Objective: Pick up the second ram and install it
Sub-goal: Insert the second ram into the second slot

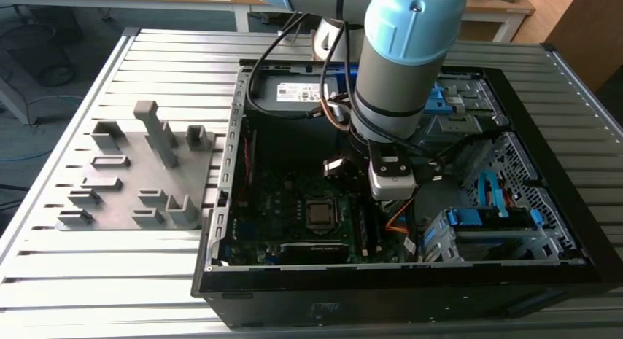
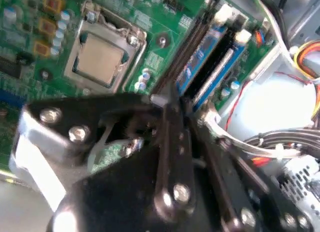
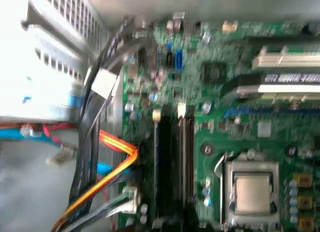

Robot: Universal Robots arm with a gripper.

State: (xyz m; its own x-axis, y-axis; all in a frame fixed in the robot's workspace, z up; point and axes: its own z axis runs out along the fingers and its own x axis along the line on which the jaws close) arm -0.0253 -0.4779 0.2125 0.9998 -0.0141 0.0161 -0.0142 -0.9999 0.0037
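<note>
My gripper (image 1: 389,206) hangs low inside the open computer case (image 1: 226,171), over the memory slots to the exterior view's right of the processor socket (image 1: 319,212). In the second wrist view its black body (image 2: 172,99) ends just at the near end of the slots. Two dark blue ram sticks stand side by side in those slots, one with pale labels (image 2: 200,62) and one beside it (image 2: 223,67). I cannot tell which is the second ram. The slots (image 3: 172,162) run beside the socket in the first wrist view.
A grey fixture plate (image 1: 127,178) with upright blocks lies on the slatted table, left of the case in the exterior view. Orange and yellow cables (image 3: 117,147) and black wires run beside the slots. A blue-handled drive cage (image 1: 486,219) fills the case's near right corner.
</note>
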